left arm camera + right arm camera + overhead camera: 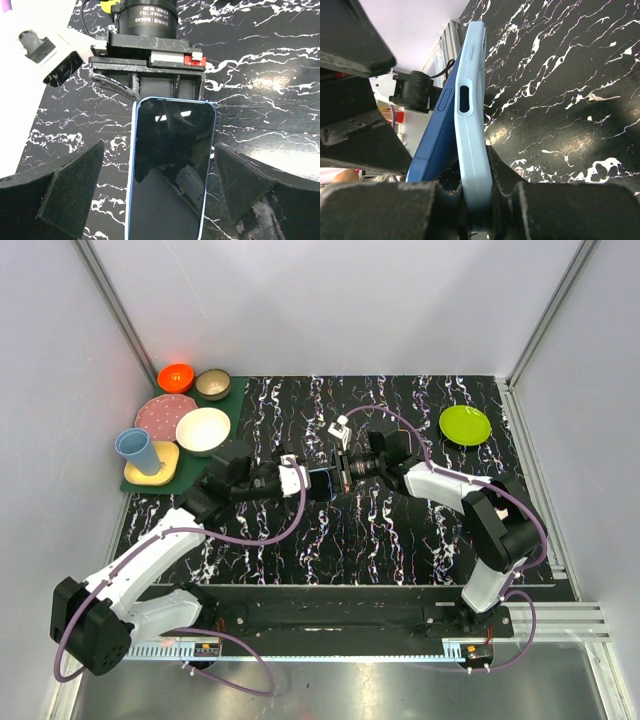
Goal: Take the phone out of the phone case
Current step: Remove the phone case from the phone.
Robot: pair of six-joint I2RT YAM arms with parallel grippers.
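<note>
The phone (436, 137), dark blue on its side, is tilted out of the light blue phone case (474, 125) at the near end, leaving a wedge gap between them. My right gripper (476, 186) is shut on the case's near end. From the left wrist, the phone's dark screen (170, 165) faces up between my left gripper's (159, 146) open fingers (67, 187), which stand apart from its edges. Overhead, the left gripper (300, 480) and right gripper (344, 468) meet over the phone (322, 481) at the table's middle.
A green mat (232, 392) at the back left holds an orange bowl (176, 377), a brown bowl (213, 384), a pink plate (163, 416), a cream bowl (203, 428) and a blue cup (137, 450) on a yellow plate. A green plate (465, 425) lies back right.
</note>
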